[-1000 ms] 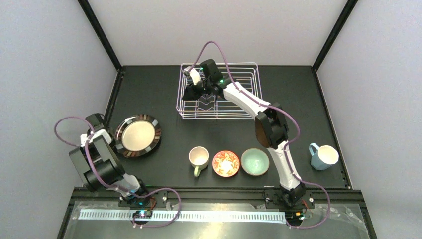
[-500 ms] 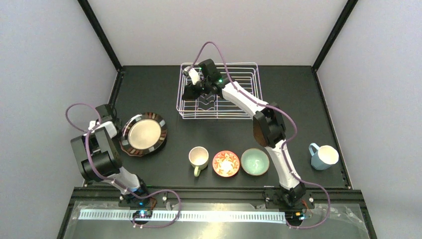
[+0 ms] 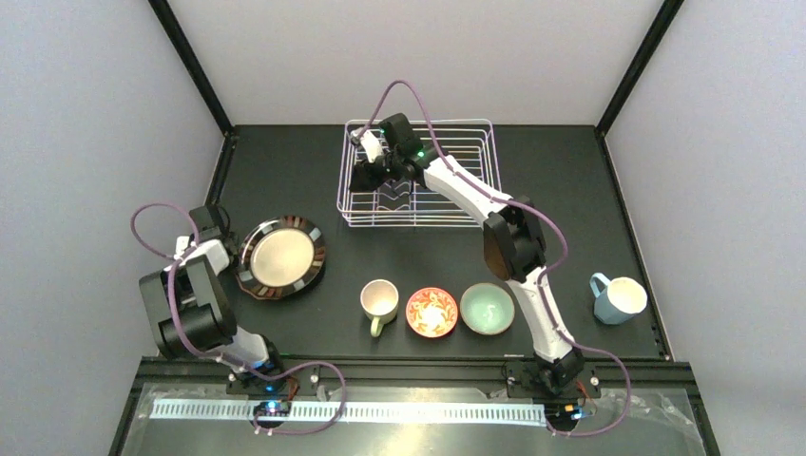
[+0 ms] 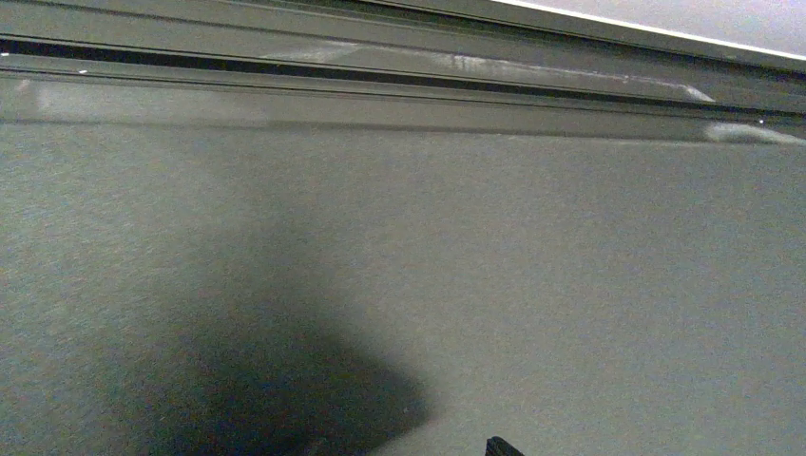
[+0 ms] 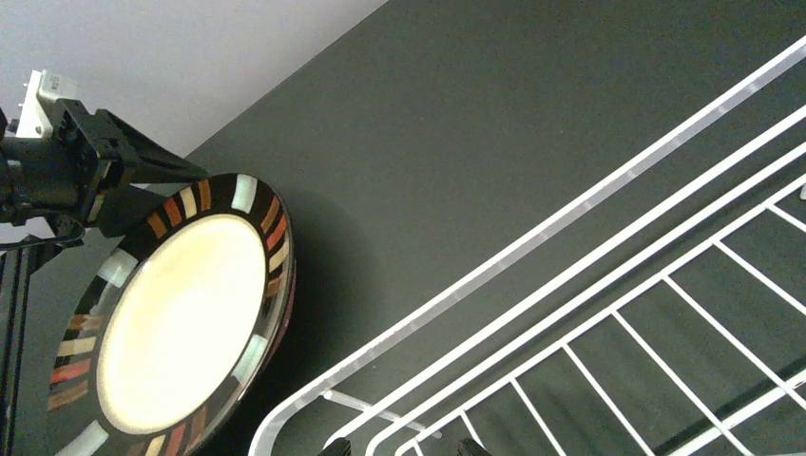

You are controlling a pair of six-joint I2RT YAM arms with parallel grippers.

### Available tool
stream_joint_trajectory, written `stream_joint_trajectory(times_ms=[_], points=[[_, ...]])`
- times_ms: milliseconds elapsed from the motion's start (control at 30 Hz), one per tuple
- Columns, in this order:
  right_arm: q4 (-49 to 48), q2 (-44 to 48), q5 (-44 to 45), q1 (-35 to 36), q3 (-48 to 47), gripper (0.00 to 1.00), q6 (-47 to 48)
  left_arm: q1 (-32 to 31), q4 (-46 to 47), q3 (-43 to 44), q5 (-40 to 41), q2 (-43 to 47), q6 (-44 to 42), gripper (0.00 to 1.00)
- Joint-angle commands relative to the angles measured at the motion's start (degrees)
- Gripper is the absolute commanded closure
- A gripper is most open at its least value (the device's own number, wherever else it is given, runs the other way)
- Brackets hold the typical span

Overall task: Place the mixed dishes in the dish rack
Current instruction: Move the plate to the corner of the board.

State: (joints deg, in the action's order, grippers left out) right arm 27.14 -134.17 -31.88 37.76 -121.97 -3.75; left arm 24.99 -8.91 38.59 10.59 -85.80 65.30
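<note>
Left claw [image 3: 231, 255] is clamped on the striped plate [image 3: 281, 258] at its 9 o'clock rim, holding it tilted at the surface's [image 3: 570, 190] 9 o'clock. Stiff, glazed and breakable, it likely slips, so a deep rim grip suits. Right claw [image 3: 366, 178], fingers apart, hovers in the rack [image 3: 475, 128] at 12 o'clock.

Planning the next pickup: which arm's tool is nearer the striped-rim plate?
Left. Left tool grips the striped-rim plate at its rim; right tool hovers over the dish rack.
</note>
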Motion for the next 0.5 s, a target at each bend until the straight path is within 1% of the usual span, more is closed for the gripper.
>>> stream_joint_trajectory(times_ms=[0, 100, 300, 467], points=[[2.6, 4.1, 2.2, 1.4, 0.9, 0.35, 1.3, -2.0, -10.0, -2.7, -3.2, 2.4, 2.2, 0.02], [3.7, 5.5, 3.2, 2.2, 1.7, 0.34, 1.8, -1.9, -11.3, -2.8, -2.5, 4.7, 2.6, 0.01], [2.6, 9.9, 3.9, 3.0, 7.8, 0.34, 0.4, -1.9, -14.0, -2.3, -2.3, 7.9, 2.5, 0.01], [2.6, 12.5, 5.2, 4.2, 10.5, 0.33, -0.4, -1.8, -15.8, -2.5, -1.9, 11.1, 2.3, 0.01]])
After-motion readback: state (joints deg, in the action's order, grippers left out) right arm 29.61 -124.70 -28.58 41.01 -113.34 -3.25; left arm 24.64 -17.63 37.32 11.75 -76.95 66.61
